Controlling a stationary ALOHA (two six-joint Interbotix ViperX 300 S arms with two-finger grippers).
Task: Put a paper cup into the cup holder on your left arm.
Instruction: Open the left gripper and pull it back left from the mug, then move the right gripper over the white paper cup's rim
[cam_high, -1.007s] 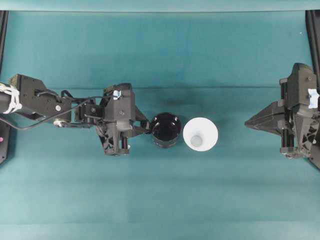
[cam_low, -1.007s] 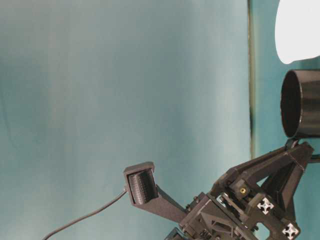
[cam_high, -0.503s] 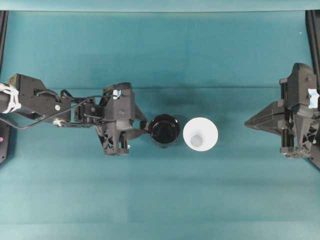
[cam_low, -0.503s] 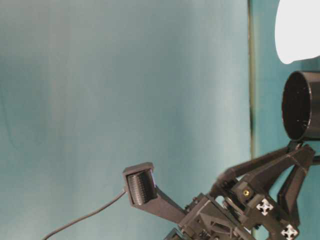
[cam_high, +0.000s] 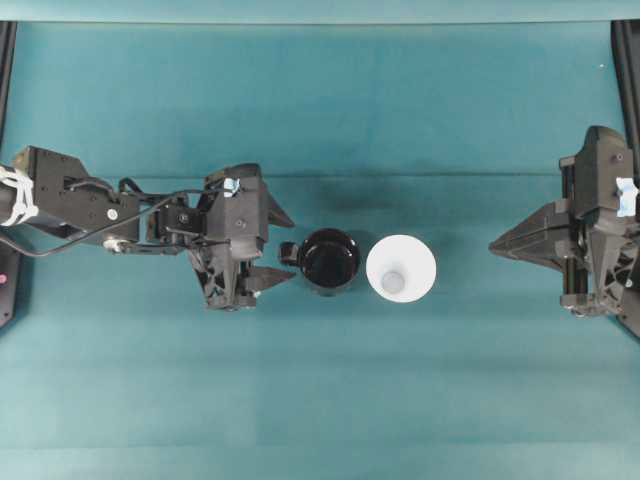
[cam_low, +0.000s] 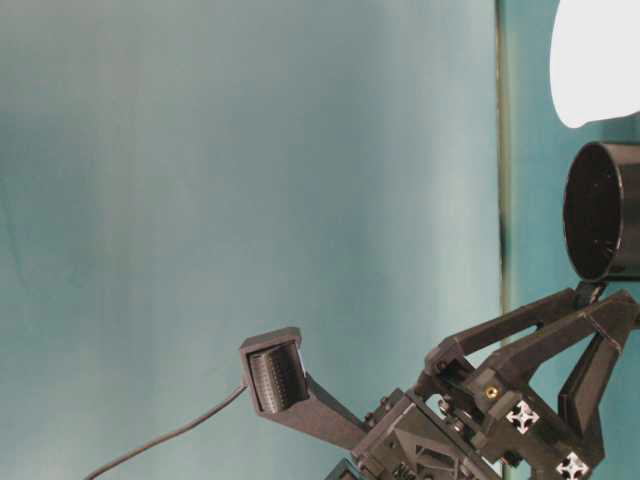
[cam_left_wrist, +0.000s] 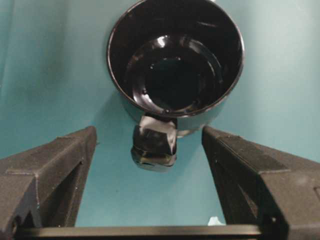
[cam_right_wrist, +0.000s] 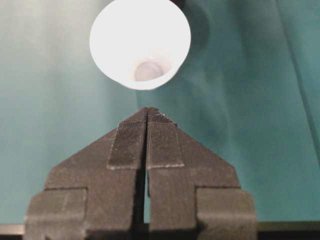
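Paper cup: the small white tapered paper cup (cam_high: 401, 268) stands upright on the teal tabletop (cam_high: 330, 390), mouth up, its greyish base showing through the wide rim. It sits just right of the holder in the overhead view, close beside it; whether the two touch cannot be told. It is not inside the holder.

Cup holder: the glossy black round mug-shaped holder (cam_high: 331, 261) stands upright near the middle of the tabletop, nothing inside it. Its small looped handle (cam_left_wrist: 153, 145) points toward the left arm.

Left pincer: the black left pincer (cam_high: 272, 247) is spread wide, one finger on each side of the handle. In the left wrist view the fingers (cam_left_wrist: 47, 172) stand well clear of the handle and of the holder's wall, gripping nothing.

Right pincer: the black right pincer (cam_high: 493, 245) is closed, its ribbed pads (cam_right_wrist: 129, 145) pressed flat together with nothing between them. It sits at the right edge of the tabletop, pointing at the paper cup but well apart from it.

Table-level view: the holder (cam_low: 603, 210) and a bright part of the cup (cam_low: 597, 60) show at the right edge, with the left arm's spread fingers below.
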